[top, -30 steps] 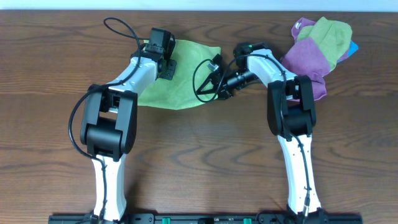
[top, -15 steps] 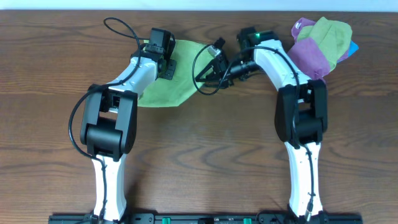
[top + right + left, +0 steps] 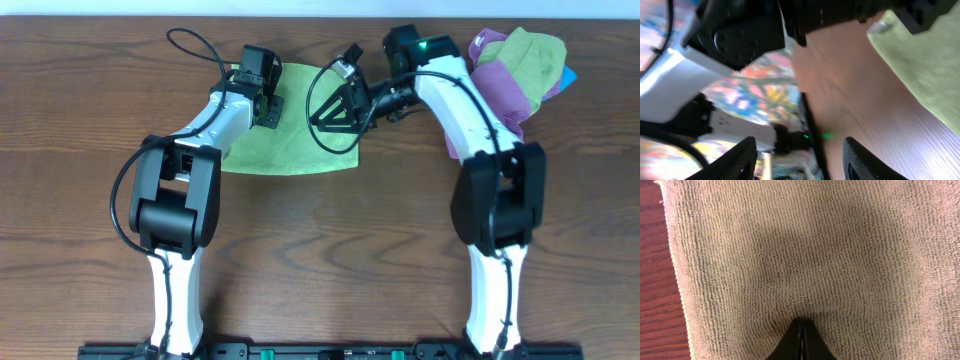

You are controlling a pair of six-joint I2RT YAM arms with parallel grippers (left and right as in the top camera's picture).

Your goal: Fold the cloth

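Note:
The lime cloth (image 3: 300, 145) lies spread flat on the wooden table (image 3: 320, 250), towards the far side. My left gripper (image 3: 262, 98) is shut, its tips pressed down onto the cloth's left part. In the left wrist view the cloth's terry pile (image 3: 805, 250) fills the frame, and the closed left gripper (image 3: 801, 329) dimples it. My right gripper (image 3: 335, 108) hangs tilted over the cloth's right part. It is open with nothing between its fingers. The right wrist view shows the right gripper (image 3: 800, 160) open over bare wood, with a cloth edge (image 3: 925, 65) at the upper right.
A purple cloth (image 3: 492, 92) and a duller green cloth (image 3: 530, 55) are bunched together at the far right corner, with a bit of blue (image 3: 568, 78) beside them. The right arm's upper link passes just in front of that pile.
The right arm has swung up towards the far edge and its jaws have spread wider. The cloth's right side now shows lying flat. The left gripper has stayed put.

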